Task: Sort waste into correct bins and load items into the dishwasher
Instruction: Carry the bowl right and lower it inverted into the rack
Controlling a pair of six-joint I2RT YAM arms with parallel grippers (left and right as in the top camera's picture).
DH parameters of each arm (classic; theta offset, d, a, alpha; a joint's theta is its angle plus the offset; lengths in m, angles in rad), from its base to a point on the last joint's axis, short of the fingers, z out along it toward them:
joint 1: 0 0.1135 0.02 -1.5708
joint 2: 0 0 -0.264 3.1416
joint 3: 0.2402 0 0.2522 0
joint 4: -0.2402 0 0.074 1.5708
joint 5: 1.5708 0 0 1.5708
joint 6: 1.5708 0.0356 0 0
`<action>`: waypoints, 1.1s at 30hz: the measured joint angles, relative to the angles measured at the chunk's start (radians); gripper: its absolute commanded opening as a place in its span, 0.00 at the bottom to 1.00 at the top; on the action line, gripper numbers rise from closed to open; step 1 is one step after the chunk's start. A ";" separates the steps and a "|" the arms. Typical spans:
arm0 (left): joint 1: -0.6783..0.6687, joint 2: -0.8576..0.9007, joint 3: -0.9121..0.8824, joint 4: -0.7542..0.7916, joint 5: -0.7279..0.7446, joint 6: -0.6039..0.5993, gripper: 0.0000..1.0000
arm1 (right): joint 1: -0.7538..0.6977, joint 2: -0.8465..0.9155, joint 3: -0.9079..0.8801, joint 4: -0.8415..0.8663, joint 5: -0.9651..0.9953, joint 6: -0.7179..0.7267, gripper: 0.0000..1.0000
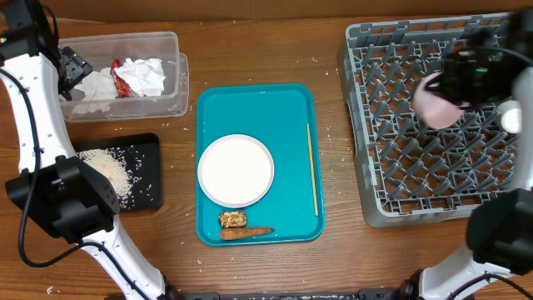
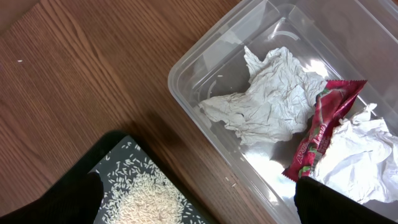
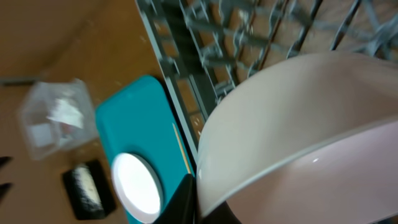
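My right gripper [image 1: 456, 77] is shut on the rim of a pale pink bowl [image 1: 435, 106] and holds it tilted above the grey dishwasher rack [image 1: 375, 179]. In the right wrist view the bowl [image 3: 298, 124] fills the right part of the frame, with one dark finger [image 3: 180, 202] against its rim. My left gripper [image 1: 73, 68] stands open and empty by the clear tub [image 1: 171, 46], which holds crumpled napkins [image 2: 267, 102] and a red wrapper [image 2: 320, 127]. Rice [image 1: 112, 171] lies in the black tray [image 1: 150, 146]. A white plate [image 1: 236, 170], a brown lump [image 1: 232, 219] and a carrot stick [image 1: 246, 232] lie on the teal tray.
The teal tray [image 1: 296, 104] sits mid-table with a thin wooden stick [image 1: 312, 169] along its right side. A white round object [image 1: 510, 117] shows at the rack's right edge. Loose rice grains dot the wood around the trays.
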 measured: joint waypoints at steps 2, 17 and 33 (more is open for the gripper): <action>0.000 0.000 0.000 0.000 0.000 0.000 1.00 | -0.080 -0.001 -0.012 0.018 -0.099 -0.073 0.04; 0.000 0.000 0.000 0.000 0.000 0.000 1.00 | -0.257 -0.001 -0.377 0.477 -0.581 -0.332 0.04; 0.000 0.000 0.000 0.000 0.000 0.000 1.00 | -0.256 0.051 -0.429 0.548 -0.647 -0.326 0.04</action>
